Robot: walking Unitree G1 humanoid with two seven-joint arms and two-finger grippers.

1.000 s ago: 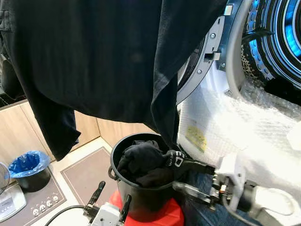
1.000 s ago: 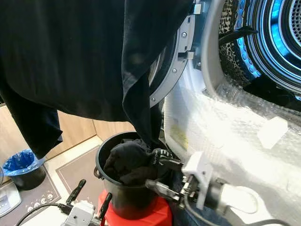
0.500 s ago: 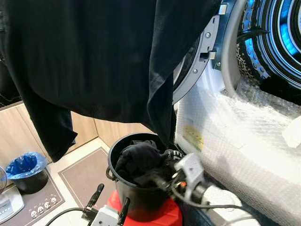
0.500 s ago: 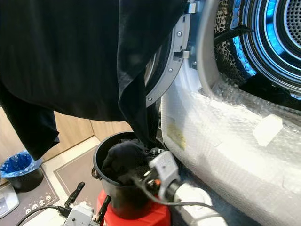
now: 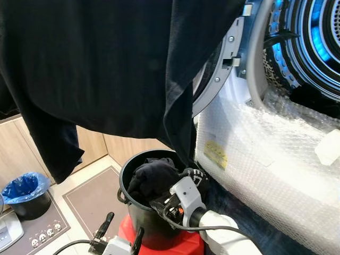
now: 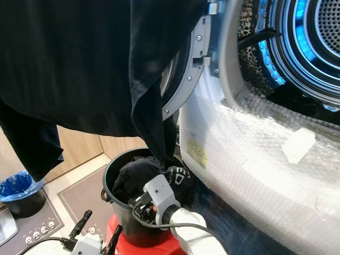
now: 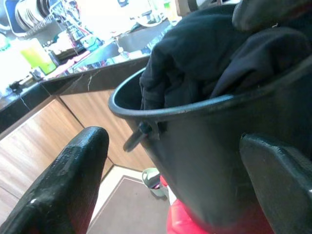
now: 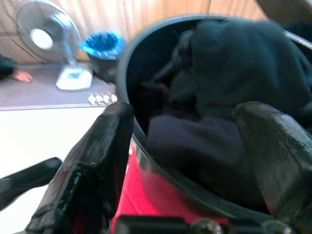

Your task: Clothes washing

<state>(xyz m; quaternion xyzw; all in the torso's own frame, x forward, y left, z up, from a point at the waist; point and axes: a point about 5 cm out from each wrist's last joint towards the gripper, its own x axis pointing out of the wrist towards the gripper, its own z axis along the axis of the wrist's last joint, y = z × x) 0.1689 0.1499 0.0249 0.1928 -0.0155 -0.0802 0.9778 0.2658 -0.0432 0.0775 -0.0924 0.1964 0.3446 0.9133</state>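
A large black garment hangs across the top of the head views, draped over the open washer door, its lowest fold dropping toward the bucket below. To the right stands the washing machine, its front wrapped in bubble wrap, with the blue-lit drum open; something patterned lies at the drum's mouth, though how much is loaded cannot be told. Below the door sits a black bucket on a red base, heaped with dark clothes, one piece with white lettering spilling over the rim nearest the machine. The right gripper is at the bucket's rim, jaws spread wide on either side of the bucket's wall and not yet pinching anything; one finger sits outside the rim. The left gripper waits low beside the bucket, jaws also spread, holding nothing. A blue-lined bin and a floor fan stand farther off by the wooden cabinets. By the look of it the task is in its early-to-middle stretch: the door is open, but the bucket is still full and the draped garment still outside, so most of the loading, closing and starting remains.
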